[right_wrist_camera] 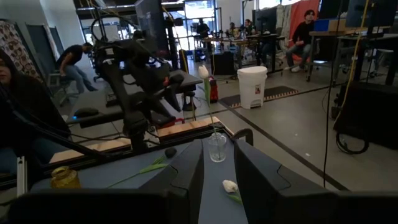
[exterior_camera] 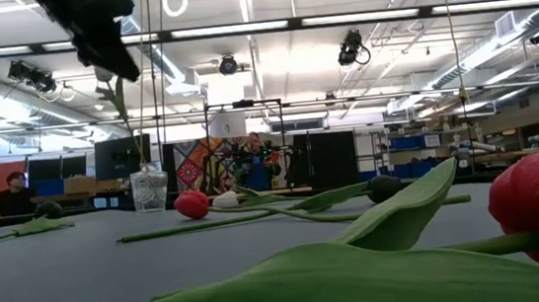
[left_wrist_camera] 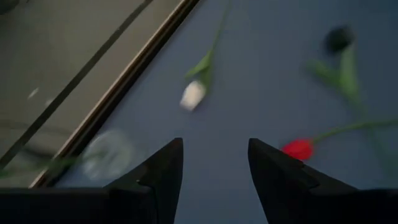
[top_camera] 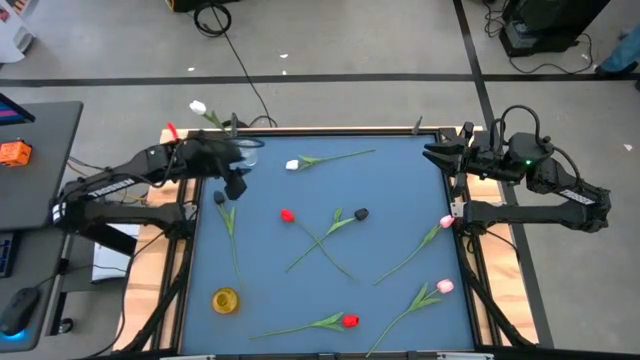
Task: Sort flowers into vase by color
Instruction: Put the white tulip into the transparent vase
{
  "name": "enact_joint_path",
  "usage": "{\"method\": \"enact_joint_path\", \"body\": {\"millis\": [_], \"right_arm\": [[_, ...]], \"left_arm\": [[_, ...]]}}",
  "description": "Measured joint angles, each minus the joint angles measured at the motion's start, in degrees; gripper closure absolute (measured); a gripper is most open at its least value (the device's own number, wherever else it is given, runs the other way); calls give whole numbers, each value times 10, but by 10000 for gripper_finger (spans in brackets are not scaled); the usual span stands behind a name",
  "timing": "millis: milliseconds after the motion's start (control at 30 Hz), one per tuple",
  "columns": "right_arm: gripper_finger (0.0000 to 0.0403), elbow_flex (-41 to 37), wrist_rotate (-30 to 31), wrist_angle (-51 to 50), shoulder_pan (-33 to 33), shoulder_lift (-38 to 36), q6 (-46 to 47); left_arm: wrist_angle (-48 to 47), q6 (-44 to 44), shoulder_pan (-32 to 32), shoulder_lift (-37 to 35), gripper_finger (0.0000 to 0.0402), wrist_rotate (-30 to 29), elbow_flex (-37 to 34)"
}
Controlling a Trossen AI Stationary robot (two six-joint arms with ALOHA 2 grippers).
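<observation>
the sort has barely started: one white tulip (top_camera: 198, 107) stands in the clear glass vase (top_camera: 248, 152) at the far left corner of the blue table (top_camera: 400, 190), while the yellow vase (top_camera: 225, 299) near the front left looks empty. the left gripper (top_camera: 236, 183) hangs just beside the glass vase with its fingers apart and nothing between them; the right gripper (top_camera: 438, 152) waits at the far right corner, part-open and empty. still lying flat are a white tulip (top_camera: 292, 165), two black, two red and two pink ones, so most of the work is left.
</observation>
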Motion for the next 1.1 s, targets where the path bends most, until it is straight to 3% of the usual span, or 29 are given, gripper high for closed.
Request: {"method": "enact_joint_path", "body": {"millis": [233, 567, 1100], "right_arm": [[304, 0, 0, 0, 0, 0, 0], [304, 0, 0, 0, 0, 0, 0], [304, 0, 0, 0, 0, 0, 0]], "left_arm": [[104, -73, -53, 6, 217, -14, 0], [183, -95, -111, 20, 217, -37, 0], [420, -125, -282, 159, 217, -107, 0]]}}
